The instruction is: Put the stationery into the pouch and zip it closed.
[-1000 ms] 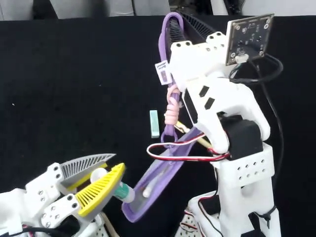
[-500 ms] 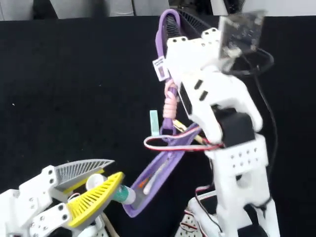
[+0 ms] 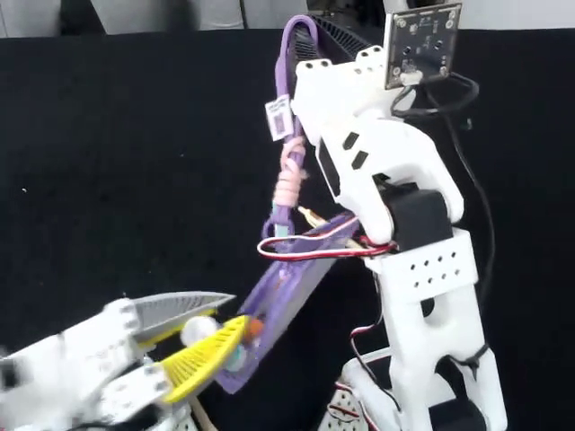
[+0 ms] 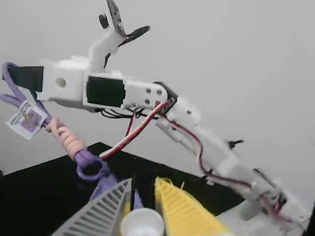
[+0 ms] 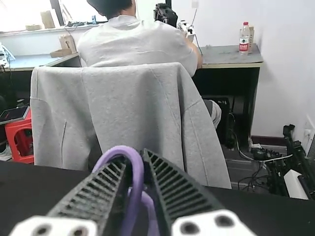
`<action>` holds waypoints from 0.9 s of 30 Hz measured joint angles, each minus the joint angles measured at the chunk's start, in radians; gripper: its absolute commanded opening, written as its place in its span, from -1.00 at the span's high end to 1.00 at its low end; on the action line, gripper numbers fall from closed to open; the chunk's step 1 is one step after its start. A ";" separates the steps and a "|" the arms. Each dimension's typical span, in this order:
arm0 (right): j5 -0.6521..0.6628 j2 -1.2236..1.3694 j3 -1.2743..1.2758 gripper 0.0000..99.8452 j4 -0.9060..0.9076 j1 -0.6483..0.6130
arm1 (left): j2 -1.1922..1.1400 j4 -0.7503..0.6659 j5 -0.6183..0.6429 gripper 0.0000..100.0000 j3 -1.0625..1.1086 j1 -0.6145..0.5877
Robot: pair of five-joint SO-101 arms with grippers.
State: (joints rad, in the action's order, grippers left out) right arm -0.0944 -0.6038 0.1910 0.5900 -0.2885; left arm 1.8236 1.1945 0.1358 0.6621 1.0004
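Note:
The purple pouch [image 3: 286,287] hangs tilted from its purple loop strap [image 3: 293,63], with a white tag [image 3: 278,117] and a pink coil [image 3: 289,180] on the strap. My right gripper [image 3: 308,29] is shut on that loop [image 5: 129,169], high over the black table [image 3: 108,162]. At the front left, my left gripper [image 3: 235,312] is shut on a white-capped stick [image 3: 199,330], its tips touching the pouch's open lower end. In the left wrist view the white cap [image 4: 141,222] sits between the grey and yellow fingers, and the pouch [image 4: 101,174] hangs just ahead. Something orange [image 3: 255,327] shows in the pouch mouth.
The right arm's white base [image 3: 427,359] and red-and-white cables [image 3: 310,247] stand close beside the hanging pouch. A grey-covered chair [image 5: 128,113] shows beyond the table's far edge in the right wrist view.
The right arm swung left, carrying the hanging pouch toward the left gripper. The left gripper moved right with the stick until its tips met the pouch's lower end.

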 measured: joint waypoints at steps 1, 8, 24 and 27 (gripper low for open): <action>0.000 -0.014 0.000 0.98 0.002 0.000 | 0.000 0.002 -0.018 0.94 0.035 0.002; 0.000 -0.141 0.000 0.98 0.064 0.000 | 0.002 0.005 -0.061 0.94 0.000 0.005; -0.003 -0.170 0.000 0.98 0.072 0.072 | 0.003 -0.279 -0.190 0.94 0.404 -0.394; -0.005 -0.170 0.000 0.98 0.072 0.118 | 0.003 -0.322 -0.190 0.94 0.427 -0.394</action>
State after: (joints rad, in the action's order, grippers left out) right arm -0.0990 -0.7741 0.1910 0.6621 -0.1703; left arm 1.8267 0.8723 -0.0545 1.0886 0.6061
